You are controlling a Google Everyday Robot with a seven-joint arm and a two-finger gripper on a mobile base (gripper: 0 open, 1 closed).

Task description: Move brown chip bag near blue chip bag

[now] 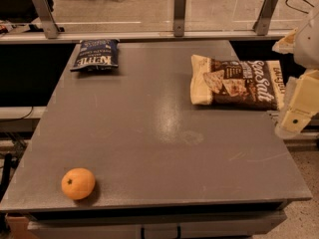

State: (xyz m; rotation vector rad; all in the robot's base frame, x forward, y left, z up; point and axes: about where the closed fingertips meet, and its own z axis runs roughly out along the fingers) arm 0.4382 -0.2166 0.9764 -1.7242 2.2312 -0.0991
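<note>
The brown chip bag [239, 82] lies flat at the right of the grey table [149, 128], its cream ends pointing left and right, with "Sea Salt" script and pictured chips facing up. The blue chip bag [95, 55] with white "Kettle" lettering lies at the table's far left corner. My gripper [293, 76] is at the right edge of the view, just beyond the brown bag's right end. It is open, with one cream finger [286, 41] farther back and the other [298, 108] nearer. It holds nothing.
An orange [78, 183] sits near the table's front left corner. A rail with metal posts [179, 13] runs behind the table's far edge. The table's right edge lies close under my gripper.
</note>
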